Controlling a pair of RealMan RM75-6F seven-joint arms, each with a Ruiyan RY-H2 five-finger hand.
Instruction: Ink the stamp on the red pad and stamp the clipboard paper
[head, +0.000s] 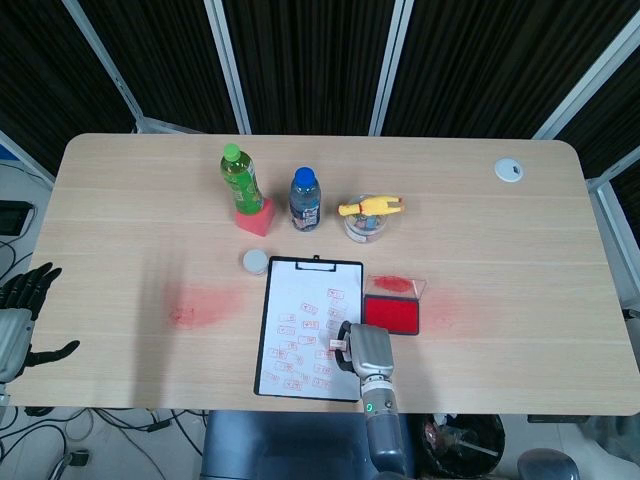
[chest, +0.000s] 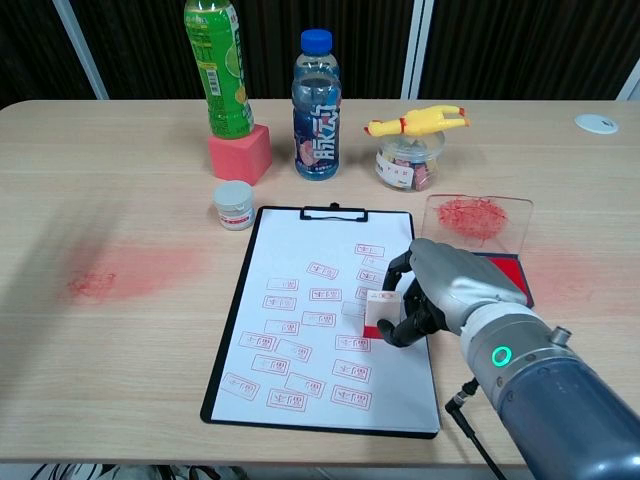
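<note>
A black clipboard lies near the table's front edge; its white paper carries several red stamp marks. My right hand grips a small white stamp over the paper's right side, its base on or just above the sheet. The red ink pad sits open right of the clipboard, its clear lid folded back. My left hand, fingers spread and holding nothing, hangs off the table's left edge.
Behind the clipboard stand a green bottle on a pink block, a blue-capped bottle, a jar topped by a yellow rubber chicken, and a small white jar. Red ink smears mark the tabletop at left.
</note>
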